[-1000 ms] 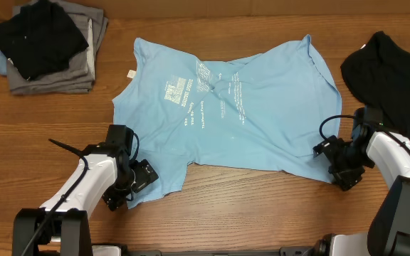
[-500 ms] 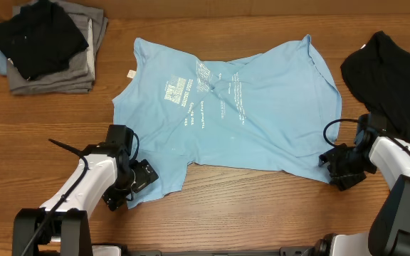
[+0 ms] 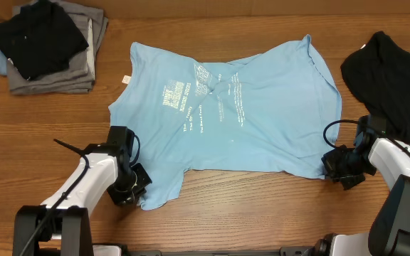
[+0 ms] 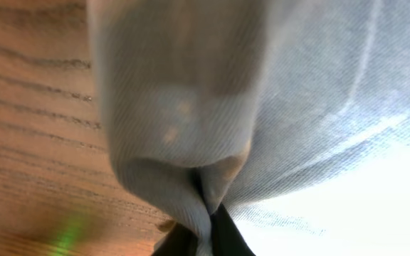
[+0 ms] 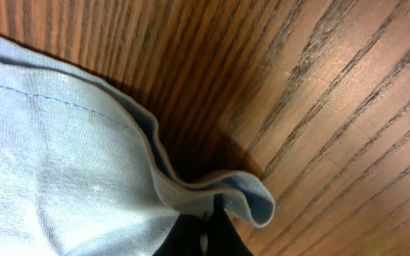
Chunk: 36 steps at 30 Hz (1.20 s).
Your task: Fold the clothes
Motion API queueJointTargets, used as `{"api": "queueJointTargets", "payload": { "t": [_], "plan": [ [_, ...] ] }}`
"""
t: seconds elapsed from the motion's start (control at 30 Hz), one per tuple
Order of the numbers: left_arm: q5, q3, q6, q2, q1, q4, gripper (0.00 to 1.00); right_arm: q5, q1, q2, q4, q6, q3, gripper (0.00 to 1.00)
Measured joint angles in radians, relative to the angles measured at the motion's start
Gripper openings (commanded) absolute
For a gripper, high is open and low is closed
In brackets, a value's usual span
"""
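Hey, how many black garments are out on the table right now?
2. One black garment lies on the grey stack at far left; another black garment lies at far right. More may be hidden inside the stack.

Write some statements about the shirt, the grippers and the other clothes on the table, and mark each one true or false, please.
1. The left gripper and the right gripper are both shut on the T-shirt. True.
2. The T-shirt is folded in half. False: it lies spread out, print up.
3. A black garment lies on the grey pile. True.
4. The right gripper holds something black. False: it pinches the T-shirt's edge; the black cloth at the right is not gripped.
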<state>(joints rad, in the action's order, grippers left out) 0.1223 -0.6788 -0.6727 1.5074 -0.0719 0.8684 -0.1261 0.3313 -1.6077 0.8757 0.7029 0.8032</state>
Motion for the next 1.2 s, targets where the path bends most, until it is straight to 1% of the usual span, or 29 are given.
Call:
{"api": "queueJointTargets", "payload": {
  "t": [0.1, 0.23, 0.33, 0.47, 0.7, 0.83, 0.97, 1.1, 1.2],
  "plan": [
    [0.009, -0.012, 0.023, 0.023, 0.000, 0.077, 0.04, 0.000, 0.000, 0.000, 0.018, 0.001, 0.008, 0.04],
    [0.001, -0.066, 0.033, 0.031, 0.000, 0.223, 0.04, 0.000, 0.000, 0.025, 0.069, 0.000, 0.040, 0.04],
    [-0.019, -0.130, 0.040, 0.008, 0.000, 0.297, 0.04, 0.000, 0.000, 0.096, 0.104, 0.002, 0.056, 0.04],
    [-0.065, -0.187, 0.039, -0.096, 0.000, 0.385, 0.04, 0.008, 0.000, 0.238, 0.157, 0.011, 0.063, 0.04],
    [-0.112, -0.235, 0.036, -0.308, 0.000, 0.454, 0.04, 0.040, 0.000, 0.438, 0.259, 0.035, 0.068, 0.04],
    [-0.121, -0.253, 0.017, -0.362, 0.000, 0.520, 0.04, 0.077, 0.000, 0.520, 0.335, 0.071, 0.068, 0.04],
    [-0.128, -0.293, 0.002, -0.406, 0.000, 0.583, 0.04, 0.102, 0.000, 0.617, 0.359, 0.092, 0.068, 0.04],
    [-0.139, -0.325, -0.006, -0.447, 0.000, 0.590, 0.04, 0.111, 0.000, 0.705, 0.366, 0.099, 0.069, 0.04],
    [-0.142, -0.327, -0.008, -0.463, 0.000, 0.590, 0.04, 0.115, 0.000, 0.729, 0.367, 0.097, 0.069, 0.04]
  ]
}}
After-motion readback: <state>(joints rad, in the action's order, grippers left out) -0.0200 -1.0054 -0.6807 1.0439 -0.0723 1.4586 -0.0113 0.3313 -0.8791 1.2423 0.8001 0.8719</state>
